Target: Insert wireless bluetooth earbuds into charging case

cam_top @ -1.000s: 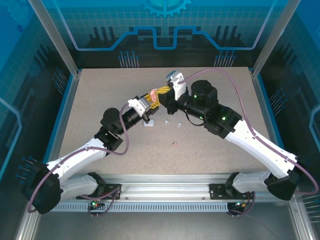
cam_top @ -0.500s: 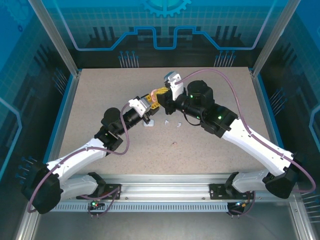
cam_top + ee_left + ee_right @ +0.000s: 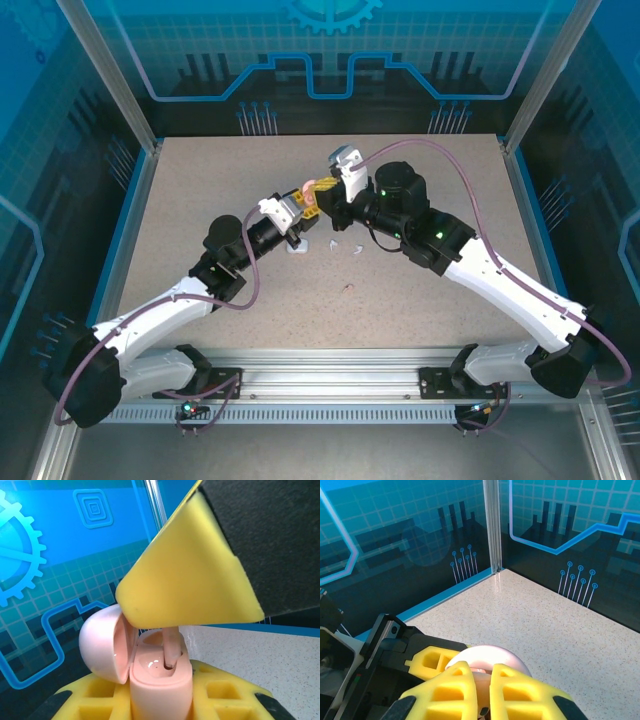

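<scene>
1. Looking from above, my left gripper (image 3: 306, 203) and right gripper (image 3: 326, 188) meet over the table (image 3: 200, 200); white earbuds (image 3: 348, 248) lie on it nearby.
2. At the left wrist, my left gripper is clamped on the pink charging case (image 3: 160, 685), lid (image 3: 102, 645) open; a thin pink earbud (image 3: 171, 647), pinched by my right gripper, stands in its socket.
3. At the right wrist, my right fingers (image 3: 455, 690) are nearly together, just above the case.

Arms converge; left gripper (image 3: 306, 201) clamped; right gripper (image 3: 481, 679) seemingly pinched shut.
</scene>
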Controlling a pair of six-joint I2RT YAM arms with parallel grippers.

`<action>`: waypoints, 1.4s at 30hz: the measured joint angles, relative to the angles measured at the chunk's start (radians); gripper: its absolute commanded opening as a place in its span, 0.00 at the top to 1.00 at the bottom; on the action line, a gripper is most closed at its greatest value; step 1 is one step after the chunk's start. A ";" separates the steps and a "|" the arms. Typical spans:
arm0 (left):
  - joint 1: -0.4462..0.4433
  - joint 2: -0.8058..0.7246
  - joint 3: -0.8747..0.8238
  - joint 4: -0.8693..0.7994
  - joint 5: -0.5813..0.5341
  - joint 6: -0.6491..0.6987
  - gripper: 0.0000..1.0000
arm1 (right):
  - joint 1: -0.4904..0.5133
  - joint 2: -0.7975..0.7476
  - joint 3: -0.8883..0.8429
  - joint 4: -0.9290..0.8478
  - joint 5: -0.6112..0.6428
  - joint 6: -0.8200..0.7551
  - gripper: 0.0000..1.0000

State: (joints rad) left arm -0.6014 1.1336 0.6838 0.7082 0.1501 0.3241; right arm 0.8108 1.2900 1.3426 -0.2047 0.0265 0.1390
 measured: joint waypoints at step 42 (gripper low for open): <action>0.000 0.014 0.015 -0.023 -0.015 -0.030 1.00 | 0.009 0.046 0.162 -0.126 0.049 0.055 0.35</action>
State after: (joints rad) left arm -0.6014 1.1481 0.6991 0.6849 0.1349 0.2943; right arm 0.8200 1.3361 1.5047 -0.3302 0.0753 0.1936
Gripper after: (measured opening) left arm 0.227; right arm 0.651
